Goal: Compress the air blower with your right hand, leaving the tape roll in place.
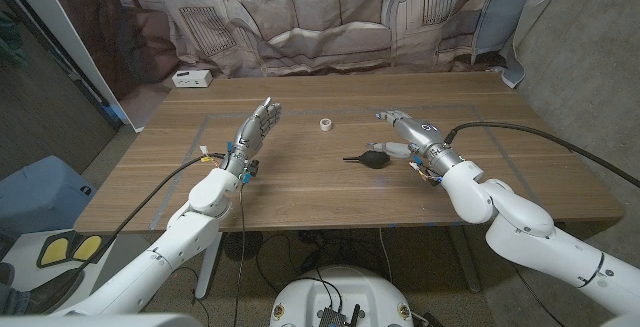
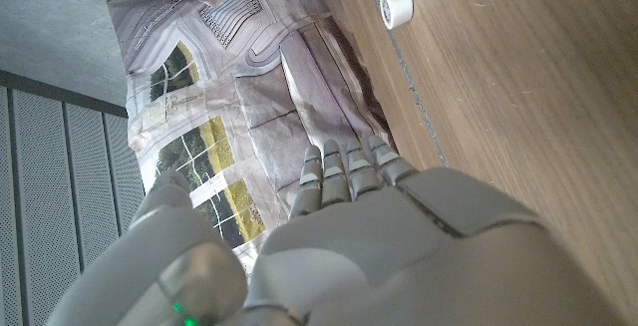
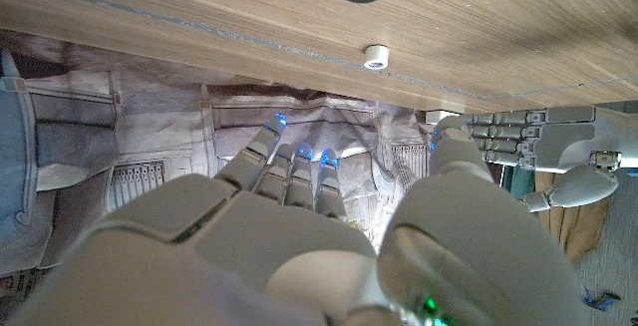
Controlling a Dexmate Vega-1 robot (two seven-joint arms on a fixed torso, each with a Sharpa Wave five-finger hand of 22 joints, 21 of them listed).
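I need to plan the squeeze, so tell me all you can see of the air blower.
The air blower is black, a rounded bulb with a thin nozzle pointing toward the robot's left. It looks like matte rubber. It lies on its side on the wooden table, nearer the robot than the tape roll. The right hand is open beside the bulb; no finger touches it.

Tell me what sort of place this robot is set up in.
Likely a lab or test room: a bare wooden table, a printed cloth backdrop showing a sofa hung behind it, and a concrete wall.
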